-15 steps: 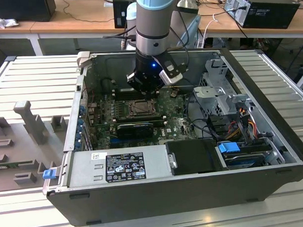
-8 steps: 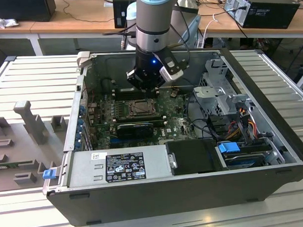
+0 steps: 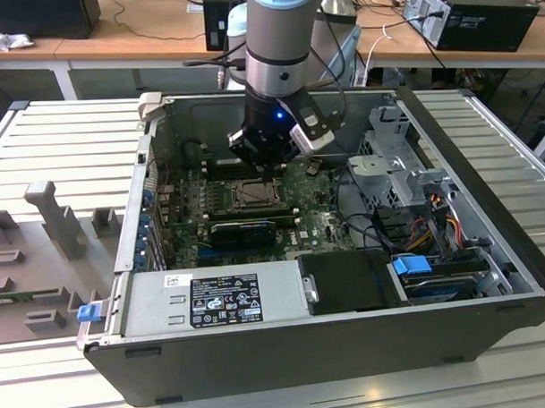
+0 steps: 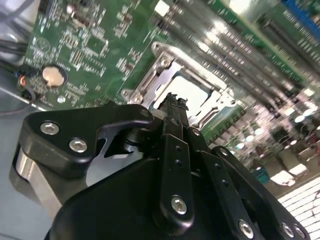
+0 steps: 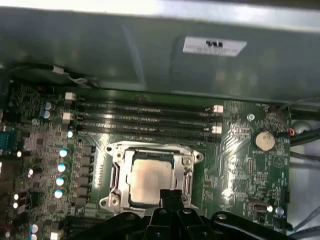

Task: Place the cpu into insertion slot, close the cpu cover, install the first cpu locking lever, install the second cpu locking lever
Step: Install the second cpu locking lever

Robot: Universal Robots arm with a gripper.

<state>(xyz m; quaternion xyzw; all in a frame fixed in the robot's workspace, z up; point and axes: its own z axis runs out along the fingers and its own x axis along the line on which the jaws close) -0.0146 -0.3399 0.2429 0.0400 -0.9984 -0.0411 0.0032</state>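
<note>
A: Fingers first. What do you get?

B: In the first wrist view the fingers point(image 5: 170, 196) are pressed together into one narrow dark tip, nothing pinched between them. The tip sits over the near edge of the cpu point(image 5: 149, 179). Touching or just above it, I cannot tell. The second wrist view gives the same: gripper point(image 4: 175, 102) tips together, pointing down at the pale chip top point(image 4: 192, 92).

A: And the cpu itself?

B: Lying flat in the insertion slot point(image 5: 152, 176), silver-grey top up, edges square with the socket sides. It is square, so no long axis to speak of. The socket sides run parallel to the long memory slots point(image 5: 145, 119) beside it.

A: Cover?

B: The cpu cover point(image 5: 156, 149) looks to be down around the chip, silvery frame with the chip showing through its window. Whether it is fully flat I cannot tell. Levers not clear enough to note.

A: Further out?

B: Green motherboard point(image 5: 240, 165) all round, a round coin cell point(image 5: 264, 140) well apart from the socket. In the exterior view the gripper point(image 3: 270, 171) hangs straight down over the socket point(image 3: 252, 195), arm point(image 3: 280, 34) vertical, inside an open computer case point(image 3: 489, 250). Case lies on its side on a ribbed grey desk point(image 3: 64, 140). Silver-grey power supply point(image 3: 224, 297) along the case's near side, drive cage point(image 3: 392, 159) at the exterior view's right.
</note>
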